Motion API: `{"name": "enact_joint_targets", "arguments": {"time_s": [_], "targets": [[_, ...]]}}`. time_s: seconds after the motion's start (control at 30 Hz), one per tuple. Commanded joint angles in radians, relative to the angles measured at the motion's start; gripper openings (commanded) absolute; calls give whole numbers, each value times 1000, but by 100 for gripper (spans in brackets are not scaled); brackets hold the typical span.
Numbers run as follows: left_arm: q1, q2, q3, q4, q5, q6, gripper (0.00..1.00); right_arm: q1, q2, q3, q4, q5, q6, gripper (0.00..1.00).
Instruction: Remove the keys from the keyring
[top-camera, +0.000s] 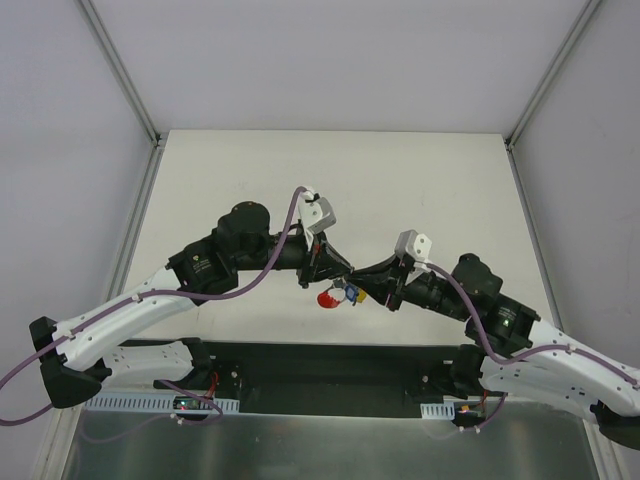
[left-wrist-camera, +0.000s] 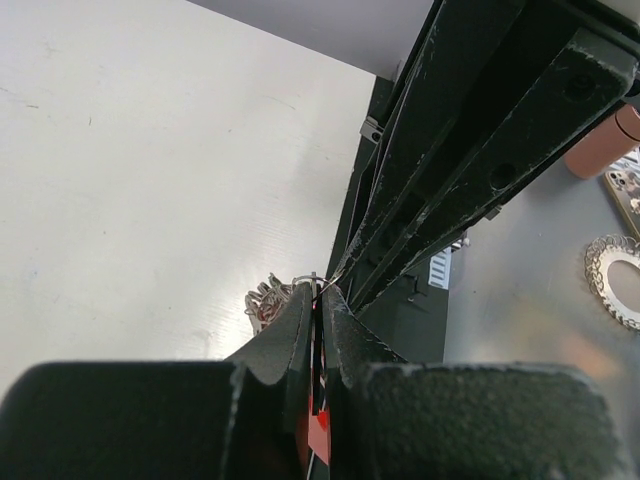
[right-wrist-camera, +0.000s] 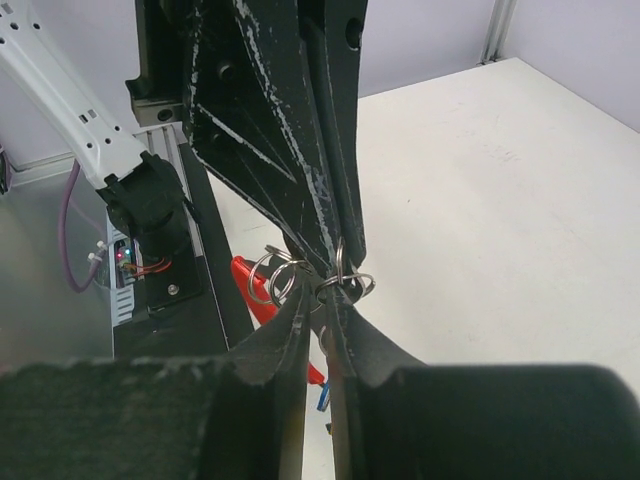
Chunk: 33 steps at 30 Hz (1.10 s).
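Both grippers meet tip to tip above the near middle of the white table (top-camera: 400, 180). The keys (top-camera: 337, 296) hang below them, red, blue and yellow heads showing. My left gripper (left-wrist-camera: 320, 290) is shut, with the thin keyring (left-wrist-camera: 308, 279) pinched at its tips and a cluster of key blades (left-wrist-camera: 263, 302) beside it. My right gripper (right-wrist-camera: 320, 295) is closed to a narrow slit, with the wire loops of the keyring (right-wrist-camera: 352, 280) caught at its tips. A red key head (right-wrist-camera: 250, 290) and a blue one (right-wrist-camera: 325, 398) dangle underneath. In the top view the left gripper (top-camera: 343, 277) and right gripper (top-camera: 360, 284) almost touch.
A black rail (top-camera: 320, 365) runs along the table's near edge between the arm bases. Off the table, on a grey metal surface, lie a pinkish cylinder (left-wrist-camera: 605, 145) and a lacy ring-shaped object (left-wrist-camera: 615, 275). Frame posts stand at the table's far corners.
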Motion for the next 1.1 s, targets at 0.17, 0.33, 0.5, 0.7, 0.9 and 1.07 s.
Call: {"name": "enact_joint_targets", "arguments": {"time_s": [0.17,0.33,0.5,0.7,0.9,1.07], "targets": [[0,-30,4,98,44,-47,0,-1,30,8,72,194,96,11],[0,-28,4,109,57,-56,0,-1,21,2,55,249,104,1],[0,-40,-2,109,34,-44,0,-1,-3,-21,54,247,86,1],[16,-50,2,75,-4,-18,0,1,-42,-59,47,269,73,1],[32,-36,24,60,11,-26,0,1,-47,-70,44,261,66,1],[42,-20,36,49,27,-45,0,4,-56,-78,46,285,70,1]]}}
